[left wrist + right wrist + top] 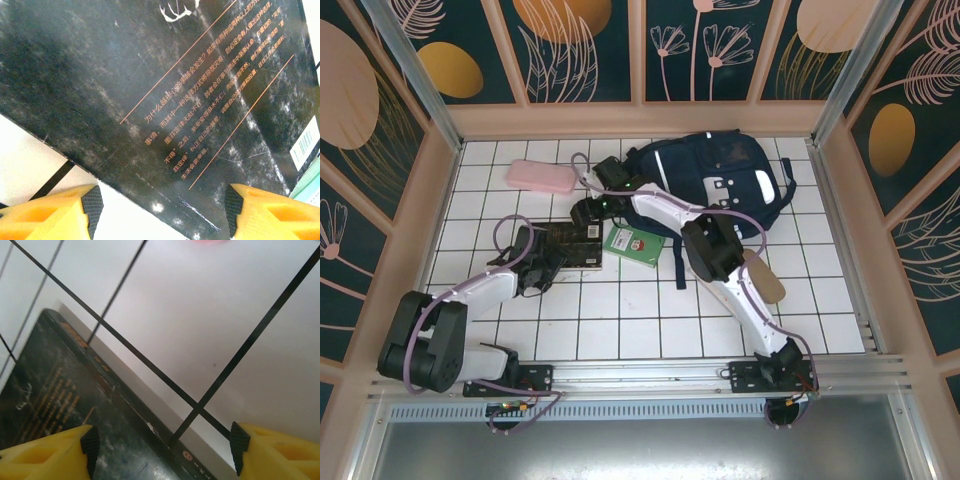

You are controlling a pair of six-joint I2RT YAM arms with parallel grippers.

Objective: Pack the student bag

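Worktop (620,320), white tiled: your stock as it lies, placed from the student bag.

1. Student bag (720,180): navy, lying flat at the far right of the worktop, grey-white patch facing up. You cannot see its inside, so its contents cannot be told.
2. Green book (635,243): flat on the tiles, just near and left of the bag, outside it.
3. Black book (570,245): flat, left of the bag beyond the green book and just beside it, back cover with printed text up.
4. Pink case (540,177): well to the bag's left, outside it.
5. Tan oval item (765,275): on the bag's near side, partly behind your right arm.
6. Left hand (162,210): spread above the black book's near edge, pinching nothing.
7. Right hand (165,450): spread above the black book's far edge, between it and the bag, pinching nothing.
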